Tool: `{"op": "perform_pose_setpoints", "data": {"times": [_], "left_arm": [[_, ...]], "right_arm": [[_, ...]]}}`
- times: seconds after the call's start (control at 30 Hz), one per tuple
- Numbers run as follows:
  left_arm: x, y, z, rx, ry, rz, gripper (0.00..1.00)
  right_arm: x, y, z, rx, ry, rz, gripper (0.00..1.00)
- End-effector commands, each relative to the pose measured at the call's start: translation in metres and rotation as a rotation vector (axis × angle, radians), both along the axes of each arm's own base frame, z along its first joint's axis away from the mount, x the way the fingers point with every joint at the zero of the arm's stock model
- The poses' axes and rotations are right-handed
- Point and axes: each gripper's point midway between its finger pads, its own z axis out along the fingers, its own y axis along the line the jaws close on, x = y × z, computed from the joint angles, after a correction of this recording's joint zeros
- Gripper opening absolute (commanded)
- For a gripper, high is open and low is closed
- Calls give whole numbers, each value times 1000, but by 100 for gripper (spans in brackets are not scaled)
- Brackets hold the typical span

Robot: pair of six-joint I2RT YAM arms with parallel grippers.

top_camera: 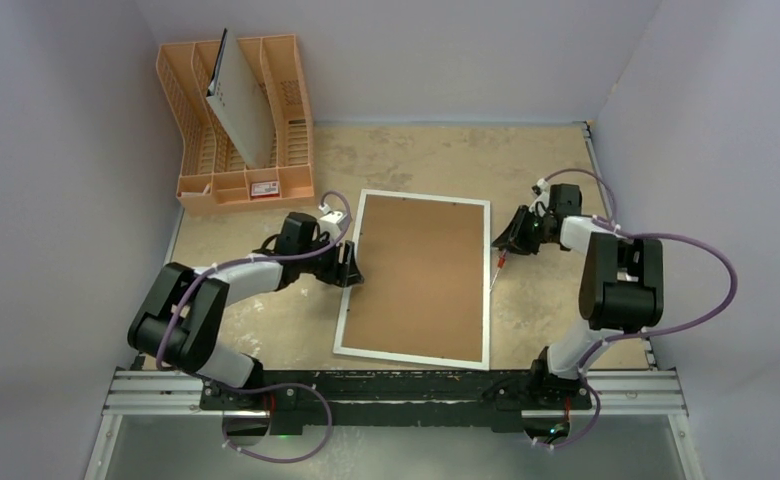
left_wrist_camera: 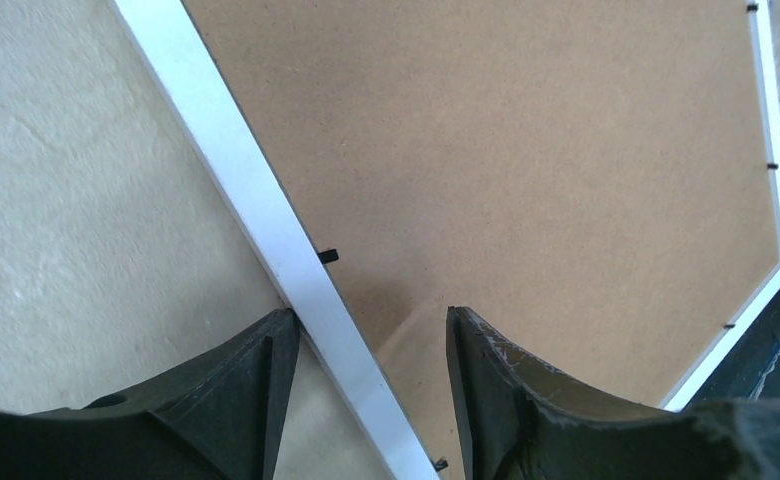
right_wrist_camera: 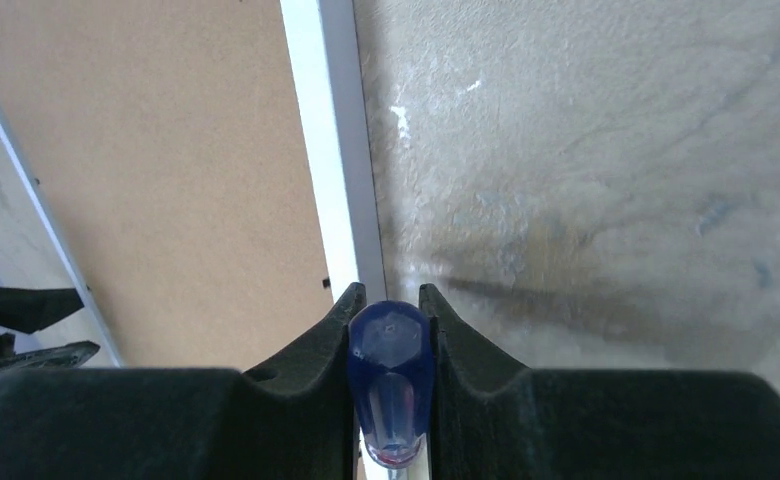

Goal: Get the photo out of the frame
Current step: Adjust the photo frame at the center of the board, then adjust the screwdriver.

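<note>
- The frame (top_camera: 416, 280) lies flat in the middle of the table (top_camera: 566, 160), face down, with its brown back up and a narrow white border all round. Its long sides run from near to far.
- The left gripper (top_camera: 349, 265) sits low at the frame's left edge, about halfway along it.
- In the left wrist view this gripper (left_wrist_camera: 371, 315) is spread wide and holds nothing. One finger (left_wrist_camera: 251, 390) is over the bare table and the other (left_wrist_camera: 506, 390) over the brown back, with the white border running between them.
- Small black tabs (left_wrist_camera: 329, 256) stick out from the border onto the brown back.
- The right gripper (top_camera: 511, 238) is just beside the frame's right edge, towards the far end.
- This gripper (right_wrist_camera: 390, 295) is clamped on a screwdriver (right_wrist_camera: 390, 370) with a clear blue handle.
- From above, the screwdriver (top_camera: 499, 268) has its thin shaft slanting down towards the frame's right border; whether the tip touches cannot be told.
- An orange rack (top_camera: 228, 188) stands at the far left, well apart from the frame.
- A pale board with small holes (top_camera: 241, 105) leans in the rack.
</note>
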Motion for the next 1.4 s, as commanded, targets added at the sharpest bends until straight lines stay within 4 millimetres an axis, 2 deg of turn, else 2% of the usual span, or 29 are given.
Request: {"op": "perform_pose_setpoints", "data": {"times": [0.0, 0.1, 0.17, 0.23, 0.33, 0.4, 0.5, 0.53, 0.67, 0.8, 1.03, 1.17, 1.27, 1.37], "left_arm": [[-12, -1, 22, 40, 4, -4, 58], [6, 1, 60, 22, -143, 33, 59], [12, -1, 86, -12, -236, 39, 60], [15, -10, 114, -84, -325, 7, 61], [8, -33, 152, -243, -393, -79, 61], [0, -53, 174, -343, -418, -152, 61], [-19, -91, 193, -400, -454, -274, 61], [-24, -101, 197, -415, -466, -305, 61], [-32, -118, 197, -485, -441, -303, 61], [-46, -133, 209, -612, -424, -327, 61], [-51, -142, 190, -623, -325, -316, 61], [-59, -146, 189, -642, -314, -363, 60], [-64, -148, 184, -641, -284, -393, 56], [-67, -149, 183, -644, -277, -408, 46]], "right_arm": [[4, -14, 49, -130, -38, -48, 0], [-2, -31, 80, -238, -85, -80, 0], [-4, -28, 103, -235, -150, -68, 0], [-7, -13, 128, -174, -225, -28, 0], [-13, 33, 164, -38, -352, 77, 0], [-23, 78, 180, -3, -417, 165, 0], [-44, 143, 196, 92, -470, 290, 0], [-48, 154, 199, 127, -489, 298, 0], [-63, 185, 223, 266, -577, 338, 0], [-78, 208, 234, 332, -615, 429, 0], [-84, 212, 245, 388, -668, 434, 0], [-88, 217, 246, 433, -666, 460, 0], [-90, 218, 250, 456, -674, 465, 0], [-91, 219, 250, 465, -675, 472, 0]]}}
